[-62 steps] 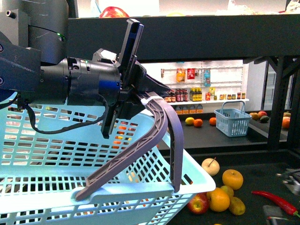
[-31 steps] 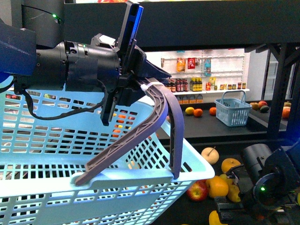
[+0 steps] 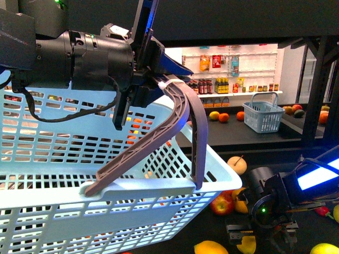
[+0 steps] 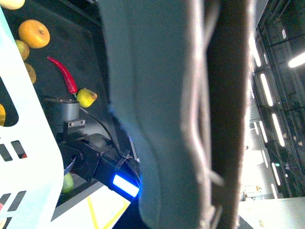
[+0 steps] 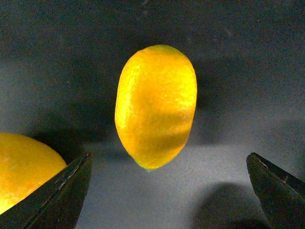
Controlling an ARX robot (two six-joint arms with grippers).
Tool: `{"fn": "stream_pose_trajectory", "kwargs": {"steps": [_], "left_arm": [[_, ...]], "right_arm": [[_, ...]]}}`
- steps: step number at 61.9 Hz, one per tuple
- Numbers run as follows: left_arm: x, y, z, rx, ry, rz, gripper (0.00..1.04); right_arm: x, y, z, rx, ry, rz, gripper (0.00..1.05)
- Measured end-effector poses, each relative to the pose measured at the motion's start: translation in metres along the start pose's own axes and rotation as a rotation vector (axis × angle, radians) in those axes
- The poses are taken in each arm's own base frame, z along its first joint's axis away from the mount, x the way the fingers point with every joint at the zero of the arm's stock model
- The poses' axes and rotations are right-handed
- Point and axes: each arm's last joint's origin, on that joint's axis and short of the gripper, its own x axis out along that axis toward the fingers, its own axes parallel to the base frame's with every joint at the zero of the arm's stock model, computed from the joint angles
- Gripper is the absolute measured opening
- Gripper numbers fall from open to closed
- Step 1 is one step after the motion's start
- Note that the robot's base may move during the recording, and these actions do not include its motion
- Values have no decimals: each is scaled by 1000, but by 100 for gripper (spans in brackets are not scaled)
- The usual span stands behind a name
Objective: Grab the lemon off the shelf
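Left wrist view: grey plastic basket handle (image 4: 190,114) fills the frame, blurred, too close. Front view: pale blue slotted plastic basket (image 3: 63,211) cut off at L + bottom edges. Right wrist view: right gripper (image 5: 169,157) shows finger tips only, rest out of frame. Rounded yellow fruit (image 5: 21,167) cut by frame edge, type n/d. Far back, small bottles (image 3: 221,84) on white far shelving (image 3: 254,58): labels too small to read.

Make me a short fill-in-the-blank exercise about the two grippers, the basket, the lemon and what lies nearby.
1. The left gripper is shut on the basket's grey ___.
2. The right gripper is ___, with the lemon just ahead of its tips, untouched.
3. The chili beside the fruit is ___ in colour.

Missing words: handle; open; red.
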Motion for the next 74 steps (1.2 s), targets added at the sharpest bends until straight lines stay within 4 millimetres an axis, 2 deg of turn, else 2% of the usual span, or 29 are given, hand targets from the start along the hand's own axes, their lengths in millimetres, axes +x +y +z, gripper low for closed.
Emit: {"fn": "stream_pose_trajectory", "kwargs": {"steps": [29,50,56,63,70,74], "left_arm": [[0,0,0,0,0,0,7],[0,0,0,0,0,0,7],[0,0,0,0,0,0,7],[0,0,0,0,0,0,7],[0,0,0,0,0,0,7],[0,0,0,0,0,0,7]], "right_arm": [[37,10,4,6,6,-13,97],[38,10,4,16,-12,-18,52],[33,7,3,19,-12,-8,47],[25,2,2,21,-19,-6,46],[6,-10,6,16,-61,-15,45],[-15,-22,15,2,-118,-27,45]]}}
